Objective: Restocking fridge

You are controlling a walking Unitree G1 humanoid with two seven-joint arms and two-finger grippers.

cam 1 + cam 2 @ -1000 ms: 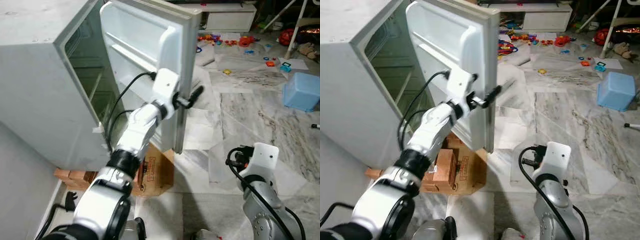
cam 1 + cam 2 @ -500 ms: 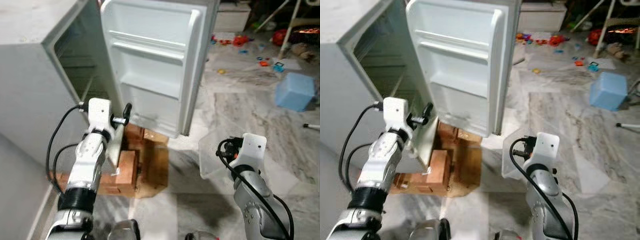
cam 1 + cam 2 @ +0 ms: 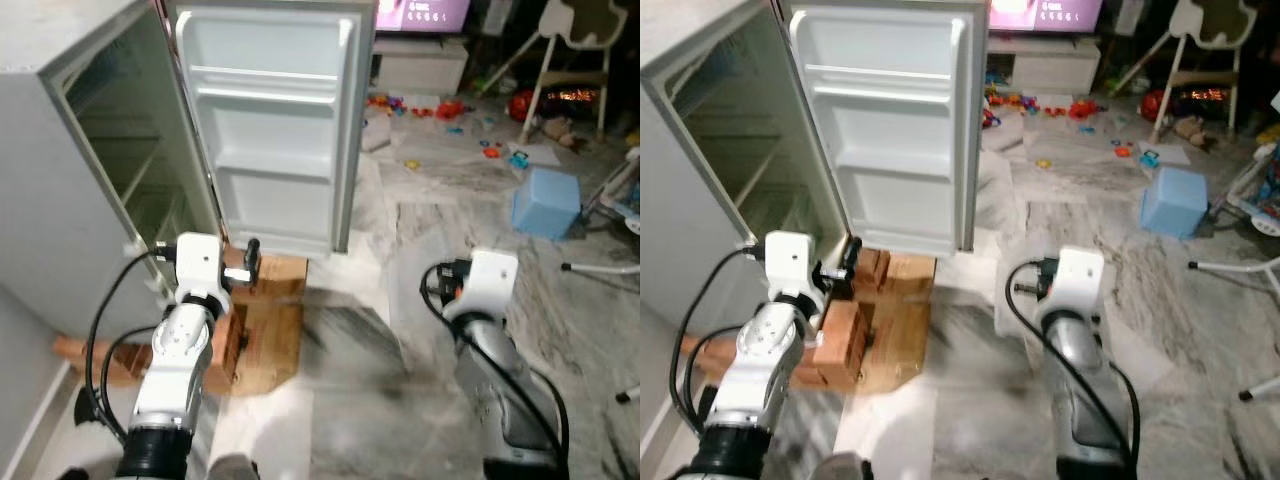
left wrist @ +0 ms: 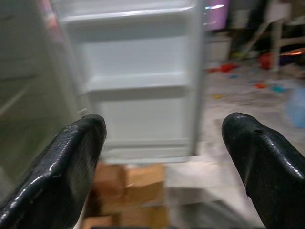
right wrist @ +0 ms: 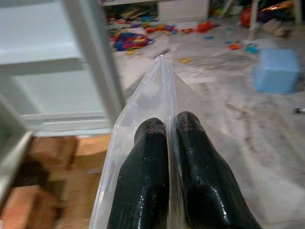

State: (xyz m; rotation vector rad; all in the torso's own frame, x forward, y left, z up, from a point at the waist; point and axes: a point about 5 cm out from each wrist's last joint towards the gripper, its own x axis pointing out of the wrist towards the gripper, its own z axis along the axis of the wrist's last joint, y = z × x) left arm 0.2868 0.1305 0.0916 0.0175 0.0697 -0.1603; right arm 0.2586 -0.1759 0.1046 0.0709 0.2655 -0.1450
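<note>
The white fridge body (image 3: 70, 190) runs off the head views' left edge, and its shaded shelves (image 3: 735, 195) are too dim to tell what they carry. The clear plastic bag (image 5: 143, 119) is cut by the right wrist view's lower edge; no contents can be made out. The scattered small colourful toys (image 3: 440, 108) on the floor are too small to identify. The left wrist view is blurred.

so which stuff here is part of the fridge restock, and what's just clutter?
Job:
- fridge, door swung open
- clear plastic bag pinched in the right gripper
- left gripper, open, facing the door shelves

Lying about:
- cardboard and bricks under the fridge
- blue box
- scattered toys on the floor
</note>
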